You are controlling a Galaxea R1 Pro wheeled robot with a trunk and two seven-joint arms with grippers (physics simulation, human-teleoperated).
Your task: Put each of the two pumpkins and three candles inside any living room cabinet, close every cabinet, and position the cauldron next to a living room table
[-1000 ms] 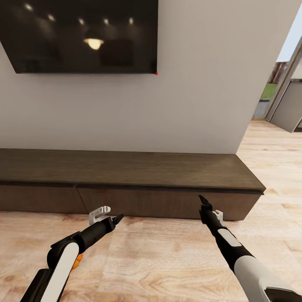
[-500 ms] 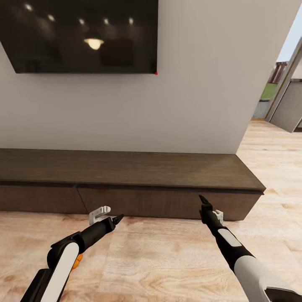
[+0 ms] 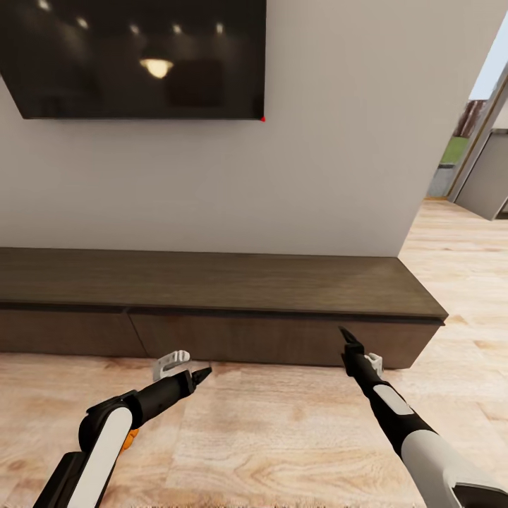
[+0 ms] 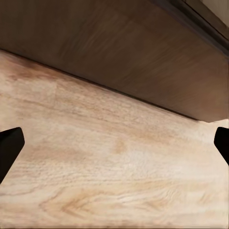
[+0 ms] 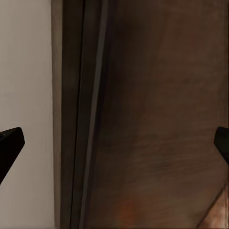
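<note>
The cabinet (image 3: 212, 286) is a long low dark-brown unit against the white wall, and its two visible drawer fronts are shut. My left gripper (image 3: 201, 372) hovers just above the floor in front of the right-hand drawer front (image 3: 233, 339). In the left wrist view its fingertips (image 4: 9, 148) stand far apart with nothing between them. My right gripper (image 3: 346, 333) points at the cabinet's front near its right end. It is open too, and its wrist view faces the dark wood (image 5: 157, 114). One pumpkin partly shows under my left forearm; the other pumpkin, candles, cauldron and table are out of view.
A black TV (image 3: 134, 60) hangs on the wall above the cabinet. Light wood floor (image 3: 268, 430) runs in front. A doorway (image 3: 473, 155) opens at the right. A small orange patch (image 3: 128, 442) peeks from under my left forearm; it is part of a pumpkin.
The whole picture has shifted slightly, so the camera has moved. Both arms sit a touch lower and further right in the view. The drawers stay shut.
</note>
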